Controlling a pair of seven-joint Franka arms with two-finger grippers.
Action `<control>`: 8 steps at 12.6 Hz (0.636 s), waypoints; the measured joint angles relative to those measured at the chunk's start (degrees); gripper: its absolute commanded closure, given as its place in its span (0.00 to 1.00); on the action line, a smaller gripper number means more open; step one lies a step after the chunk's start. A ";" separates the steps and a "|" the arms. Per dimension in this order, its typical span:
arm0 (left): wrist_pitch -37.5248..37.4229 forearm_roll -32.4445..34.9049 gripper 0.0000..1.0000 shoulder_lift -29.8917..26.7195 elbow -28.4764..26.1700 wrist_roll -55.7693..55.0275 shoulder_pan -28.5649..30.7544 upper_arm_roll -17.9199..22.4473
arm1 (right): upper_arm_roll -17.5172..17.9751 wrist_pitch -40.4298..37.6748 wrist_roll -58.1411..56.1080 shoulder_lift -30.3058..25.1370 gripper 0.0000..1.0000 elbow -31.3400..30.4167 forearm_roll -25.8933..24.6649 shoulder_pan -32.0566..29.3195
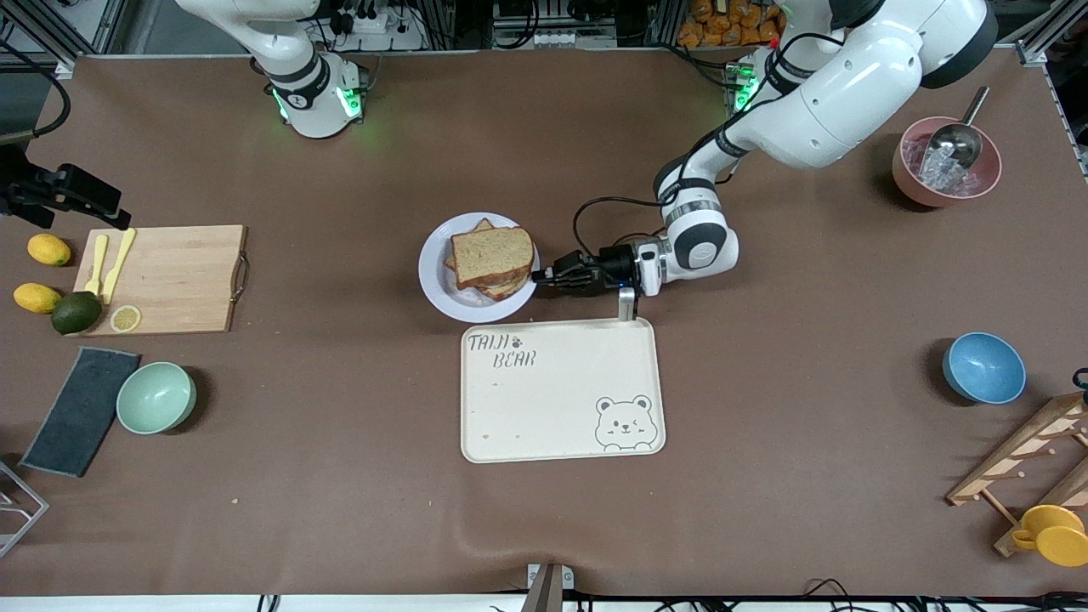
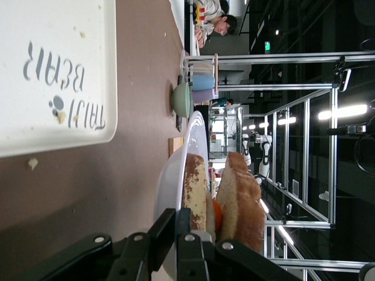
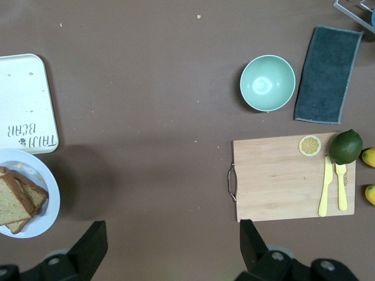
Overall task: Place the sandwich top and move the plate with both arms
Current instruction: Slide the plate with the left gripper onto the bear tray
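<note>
Left tool [image 1: 537, 275] grips the plate [image 1: 438, 293] rim; the right wrist view shows the right tool [image 3: 173, 252] spread, empty.

One white plate [image 1: 438, 293] carries the sandwich, with one plain bread slice, the sandwich top [image 1: 493, 257], uppermost. Just beside the plate, nearer the front camera, lies one cream tray [image 1: 561, 408]. The surface [image 1: 340, 476] also holds three bowls: one green [image 1: 156, 397], one blue [image 1: 984, 367], one pink [image 1: 909, 183] with one scoop [image 1: 956, 140]. There are two lemons [image 1: 48, 249] [image 1: 36, 297], one avocado [image 1: 76, 313], one lemon slice [image 1: 126, 319], one cutting board [image 1: 183, 276], two yellow utensils [image 1: 119, 263] [image 1: 97, 264], one dark cloth [image 1: 81, 410].
</note>
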 measured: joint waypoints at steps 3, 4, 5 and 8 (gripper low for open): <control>0.00 0.00 1.00 -0.22 0.37 0.09 2.36 -0.72 | 0.00 0.01 0.00 0.00 0.00 0.00 0.00 0.00; 0.00 0.00 1.00 -0.27 0.43 0.09 3.42 -1.07 | 0.00 0.01 0.00 0.00 0.00 0.00 0.00 0.00; 0.00 0.00 1.00 -0.34 0.46 0.09 4.34 -1.21 | 0.00 0.01 0.00 0.00 0.00 0.00 0.00 0.00; 0.00 0.00 1.00 -0.42 0.86 0.09 6.94 -1.25 | -0.01 0.01 0.00 0.00 0.00 0.00 0.00 0.00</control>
